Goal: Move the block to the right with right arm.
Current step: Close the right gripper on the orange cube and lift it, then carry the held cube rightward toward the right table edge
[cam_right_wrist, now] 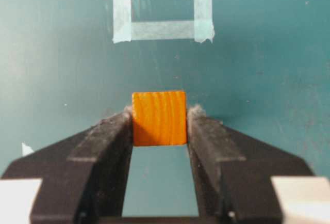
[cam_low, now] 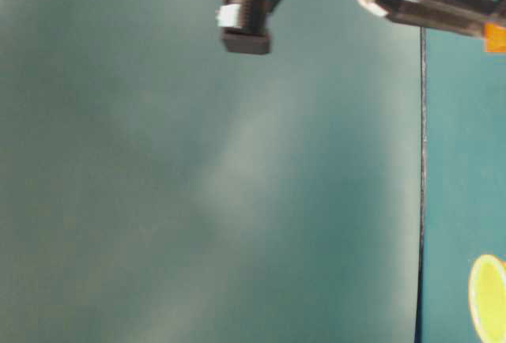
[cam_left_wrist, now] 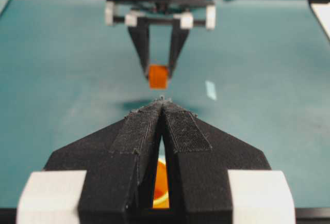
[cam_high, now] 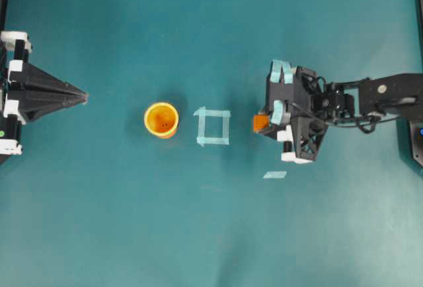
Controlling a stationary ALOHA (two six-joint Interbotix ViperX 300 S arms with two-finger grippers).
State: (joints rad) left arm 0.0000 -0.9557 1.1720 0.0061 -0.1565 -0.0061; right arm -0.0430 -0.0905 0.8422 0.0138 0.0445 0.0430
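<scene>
Block's arm first: the right arm (cam_high: 370, 98) reaches in over the green table (cam_high: 211, 234). Left gripper (cam_left_wrist: 162, 105) sits pressed shut beyond the cup (cam_high: 161, 120). Tape square (cam_high: 213, 127) lies between. Right gripper (cam_right_wrist: 160, 126) pinches the block (cam_right_wrist: 159, 117), just right of the square.

Right arm (cam_high: 390, 98) reaching in from my right side of overhead view, wrist about level, pointing toward table middle. Right tool (cam_right_wrist: 159, 126) pinching block (cam_right_wrist: 159, 118) between both fingertips, block flush against inner faces. Left arm (cam_high: 13, 95) parked at left edge, left tool (cam_left_wrist: 162, 113) pointing toward middle, fingers pressed together at tips, holding nothing.
</scene>
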